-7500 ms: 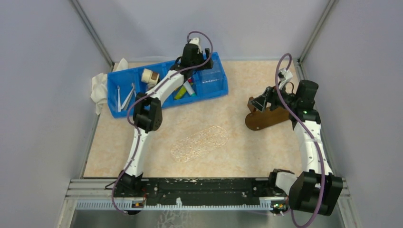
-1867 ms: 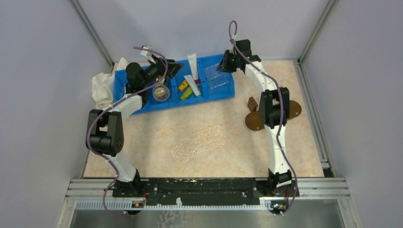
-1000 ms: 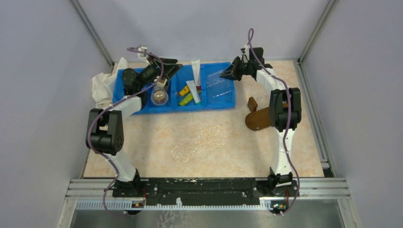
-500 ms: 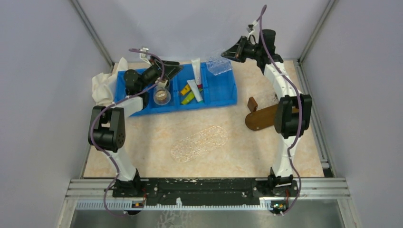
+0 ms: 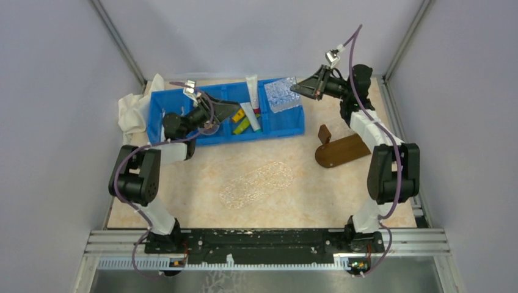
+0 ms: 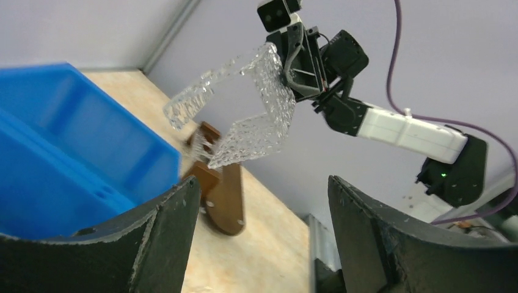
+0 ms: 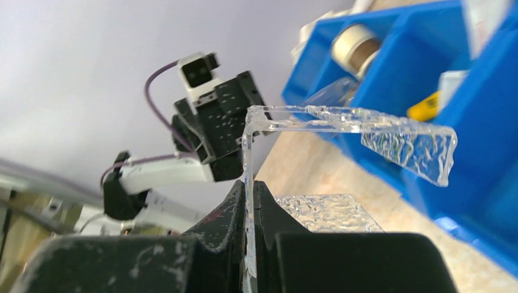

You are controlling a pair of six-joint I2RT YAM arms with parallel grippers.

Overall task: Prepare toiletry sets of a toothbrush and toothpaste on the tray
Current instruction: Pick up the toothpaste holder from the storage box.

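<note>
— Top external view, starting by the arm bases: what lies nearest?
— A clear oval tray (image 5: 256, 183), flat on the table (image 5: 183, 189). To its right and a little farther back is a brown wooden piece (image 5: 343, 149).
— And the left gripper (image 5: 225, 110)?
— Over the blue bin (image 5: 281, 129), jaws spread wide apart.
— Where's the toothpaste (image 5: 251, 116)?
— In the bin's middle compartment, white tubes beside yellow-green ones.
— Farthest back?
— The right gripper (image 5: 300, 89), pinched on one wall of a clear textured box (image 5: 281, 94), holding it above the bin's right end.
</note>
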